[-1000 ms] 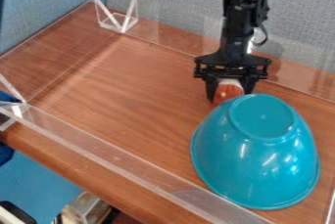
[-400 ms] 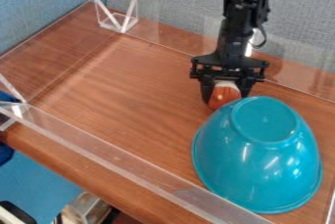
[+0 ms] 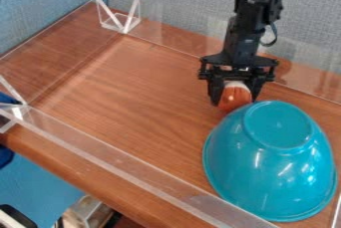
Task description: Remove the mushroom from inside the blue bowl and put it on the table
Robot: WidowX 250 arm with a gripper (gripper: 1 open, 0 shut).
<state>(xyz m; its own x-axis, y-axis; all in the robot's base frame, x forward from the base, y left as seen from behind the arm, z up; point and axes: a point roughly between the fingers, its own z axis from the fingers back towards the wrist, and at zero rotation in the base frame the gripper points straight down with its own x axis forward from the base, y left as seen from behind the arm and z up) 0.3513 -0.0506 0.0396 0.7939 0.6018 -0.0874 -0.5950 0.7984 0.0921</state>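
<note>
The blue bowl [image 3: 272, 158] lies tipped on the table [image 3: 120, 83] at the lower right, its flat base facing up toward the camera. Just beyond its upper left rim, the small orange-brown mushroom [image 3: 237, 96] sits between the black fingers of my gripper [image 3: 237, 98], which points straight down and is shut on it. The mushroom is outside the bowl, low over the wood; its underside is hidden by the bowl's rim, so I cannot tell whether it touches the table.
Low clear acrylic walls [image 3: 94, 137] run along the table's edges. A clear triangular bracket [image 3: 118, 18] stands at the back left corner. The arm [image 3: 253, 13] rises from the gripper toward the top of the view. A grey backdrop lies behind.
The bowl has slid a little to the right and toward the front. The gripper, still shut on the mushroom, has shifted slightly right and rolled a little.
</note>
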